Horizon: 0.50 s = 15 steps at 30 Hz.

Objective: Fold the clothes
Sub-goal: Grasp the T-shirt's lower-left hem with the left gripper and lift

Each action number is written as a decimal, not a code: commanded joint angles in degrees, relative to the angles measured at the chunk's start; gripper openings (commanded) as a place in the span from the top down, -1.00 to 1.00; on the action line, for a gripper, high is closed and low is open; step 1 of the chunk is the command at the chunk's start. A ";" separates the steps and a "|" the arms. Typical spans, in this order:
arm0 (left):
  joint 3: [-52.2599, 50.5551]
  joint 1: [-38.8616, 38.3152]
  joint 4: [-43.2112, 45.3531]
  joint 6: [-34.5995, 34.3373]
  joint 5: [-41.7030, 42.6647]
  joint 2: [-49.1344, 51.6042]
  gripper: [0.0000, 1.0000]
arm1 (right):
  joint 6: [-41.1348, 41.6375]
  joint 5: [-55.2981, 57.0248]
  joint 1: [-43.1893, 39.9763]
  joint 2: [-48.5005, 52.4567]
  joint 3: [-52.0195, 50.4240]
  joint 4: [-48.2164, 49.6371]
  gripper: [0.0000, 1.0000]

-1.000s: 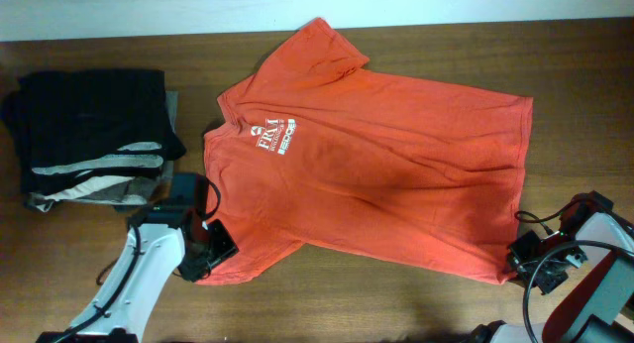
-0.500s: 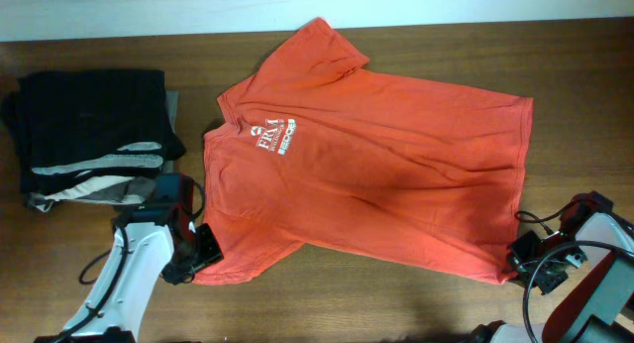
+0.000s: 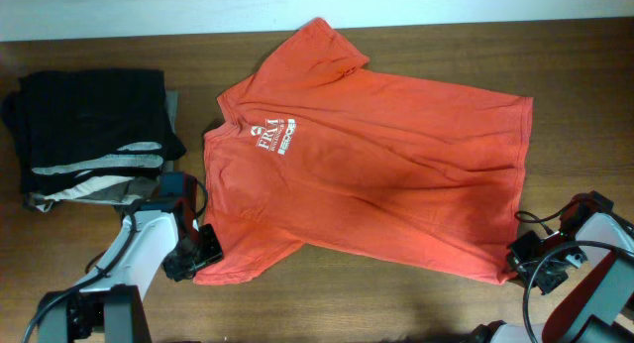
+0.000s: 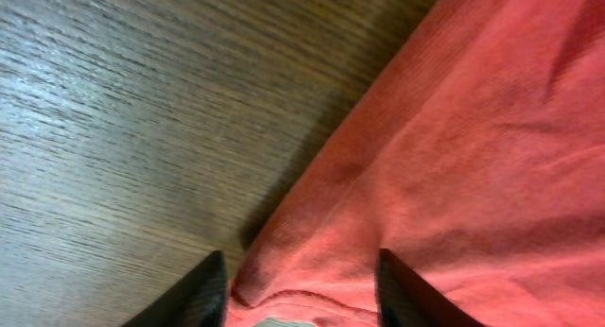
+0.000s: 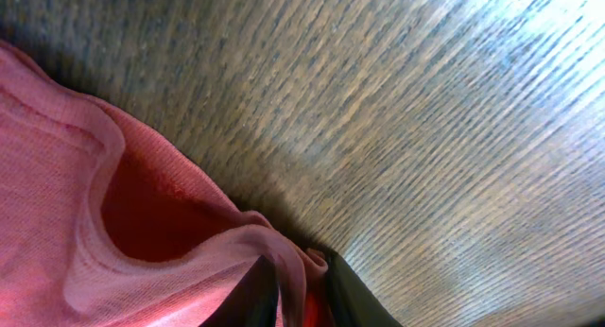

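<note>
Left tool (image 4: 301, 294): jaws wide apart, straddling the edge of the near sleeve (image 3: 248, 254), with nothing pinched yet. The shirt (image 3: 396, 174) bunches into a small roll between the tips. The knit is soft and fine-ribbed, with a stitched hem. Right tool (image 5: 301, 299): jaws nearly together, with a thin fold of the bottom corner caught between them. The cloth there is raised in a loose loop above the surface (image 5: 454, 129), which is dark, matte wood grain and probably slick enough for cloth to slide. Judgement: the step in hand is securing both near edges for a first fold. To do it well, the left should close low on the rolled edge and take both layers, not the top alone. Then both sides should rise evenly so the cloth neither drags nor skews. The shirt is orange-red and lies chest-up, spread nearly flat across the middle of the surface. Its collar points left, a small white logo (image 3: 272, 137) shows, and there are mild ripples at the waist. Farther left, just beside the shirt but not touching it, sits a pile of folded clothes (image 3: 89, 135) in black, grey and white.
</note>
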 commanded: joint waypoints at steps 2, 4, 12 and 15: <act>-0.74 0.24 -0.31 0.98 -1.25 0.37 0.10 | 0.04 2.49 -0.11 0.76 -1.20 2.84 0.57; -0.74 0.24 -0.15 0.98 -1.22 0.37 0.11 | 0.04 2.49 -0.11 0.76 -1.20 2.78 0.57; -2.08 0.24 2.49 0.96 -0.92 0.37 0.17 | 0.02 2.49 -0.11 0.76 -1.20 2.69 0.57; -3.28 0.24 3.80 0.98 -1.25 0.37 0.17 | 0.02 2.51 -0.11 0.76 -1.20 2.71 0.57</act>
